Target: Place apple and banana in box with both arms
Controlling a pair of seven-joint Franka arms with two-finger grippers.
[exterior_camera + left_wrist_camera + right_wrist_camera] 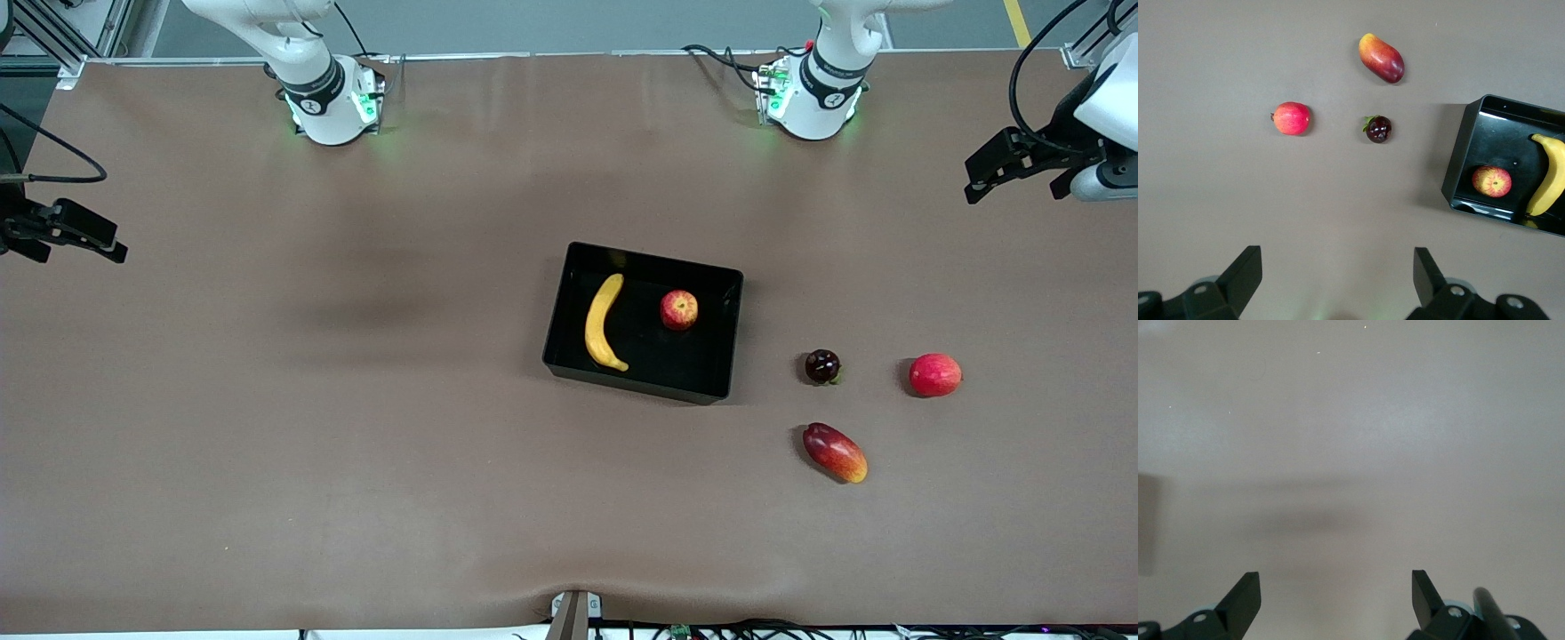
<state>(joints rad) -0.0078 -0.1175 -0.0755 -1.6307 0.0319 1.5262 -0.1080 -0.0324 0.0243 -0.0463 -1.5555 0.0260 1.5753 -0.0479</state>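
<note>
The black box (725, 333) stands mid-table. The yellow banana (604, 322) lies in it toward the right arm's end, and the red, yellow-streaked apple (678, 309) sits in it toward the left arm's end. The left wrist view shows the box (1458, 167), the apple (1491, 181) and the banana (1546, 177) too. My left gripper (978, 184) is open and empty, raised over the table's left-arm end; its view shows the loose fruits too. My right gripper (111, 245) is open and empty, raised over the right-arm end (1336, 590).
Three loose fruits lie on the brown table toward the left arm's end: a dark round fruit (822, 366), a smooth pink-red round fruit (934, 374) and an elongated red-and-yellow fruit (835, 452) nearest the front camera. They show in the left wrist view (1378, 129), (1291, 118), (1381, 58).
</note>
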